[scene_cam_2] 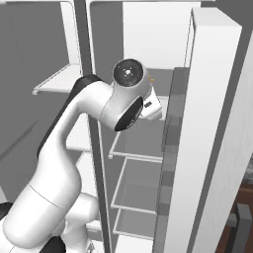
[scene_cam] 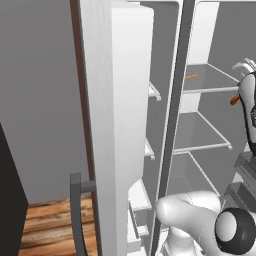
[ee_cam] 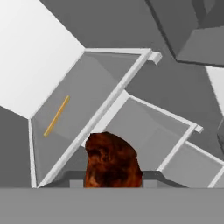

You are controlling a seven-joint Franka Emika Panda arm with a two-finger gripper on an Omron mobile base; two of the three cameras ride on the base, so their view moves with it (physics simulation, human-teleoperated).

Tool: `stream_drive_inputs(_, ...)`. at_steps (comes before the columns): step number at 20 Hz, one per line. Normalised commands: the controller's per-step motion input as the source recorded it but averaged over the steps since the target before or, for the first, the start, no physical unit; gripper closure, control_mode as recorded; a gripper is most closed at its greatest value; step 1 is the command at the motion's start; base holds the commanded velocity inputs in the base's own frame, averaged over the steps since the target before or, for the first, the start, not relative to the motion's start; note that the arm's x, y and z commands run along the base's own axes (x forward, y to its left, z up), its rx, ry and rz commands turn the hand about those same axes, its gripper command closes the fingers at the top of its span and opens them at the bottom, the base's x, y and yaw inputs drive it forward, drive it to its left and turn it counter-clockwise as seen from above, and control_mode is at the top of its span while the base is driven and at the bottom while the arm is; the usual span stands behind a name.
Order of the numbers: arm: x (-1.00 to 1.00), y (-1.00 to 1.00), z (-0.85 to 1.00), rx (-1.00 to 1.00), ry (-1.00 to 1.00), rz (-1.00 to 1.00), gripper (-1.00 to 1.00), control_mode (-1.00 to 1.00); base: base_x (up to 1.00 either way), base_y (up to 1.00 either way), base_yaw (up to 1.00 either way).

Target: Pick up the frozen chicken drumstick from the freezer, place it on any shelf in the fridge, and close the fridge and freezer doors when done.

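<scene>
My gripper [ee_cam: 113,177] is shut on the frozen chicken drumstick [ee_cam: 111,157], a dark orange-brown lump that sits between the fingertips. In the left base view the drumstick [scene_cam: 233,100] hangs at the gripper [scene_cam: 239,98], in front of the open fridge [scene_cam: 200,115] and just below the front rim of its top grey shelf [scene_cam: 212,80]. In the hand view that shelf [ee_cam: 78,100] lies ahead, with a lower shelf [ee_cam: 144,127] beside it. The freezer [scene_cam: 152,95], with its narrow white shelves, stands open on the left. The freezer door [scene_cam: 120,100] and the fridge door [scene_cam_2: 212,123] are both swung open.
A thin yellow-orange stick [scene_cam: 191,76] lies on the top fridge shelf, and the hand view shows the stick [ee_cam: 57,116] too. Dark bins [scene_cam_2: 173,123] line the inside of the fridge door, close to the right of my hand. More grey shelves [scene_cam_2: 141,183] sit below.
</scene>
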Motion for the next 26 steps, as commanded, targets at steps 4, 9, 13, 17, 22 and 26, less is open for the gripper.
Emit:
stream_drive_inputs(4,0.55,0.42,0.11,-0.37,0.0,0.0,1.0,-1.0,0.0,0.0,0.0)
stream_drive_inputs(9,0.14,-0.03,0.01,-0.14,-0.02,0.0,1.0,-1.0,0.0,0.0,0.0)
stream_drive_inputs(13,0.51,-0.27,0.0,-0.16,-0.01,0.0,1.0,-1.0,0.0,0.0,0.0)
stream_drive_inputs(17,0.72,-0.53,0.0,0.0,0.0,0.0,1.0,-1.0,0.0,0.0,0.0)
stream_drive_inputs(22,0.83,-0.55,-0.02,0.0,0.01,0.01,1.0,-1.0,0.0,0.0,0.0)
stream_drive_inputs(26,1.0,-0.32,-0.11,0.0,0.03,0.0,1.0,-1.0,0.0,0.0,0.0)
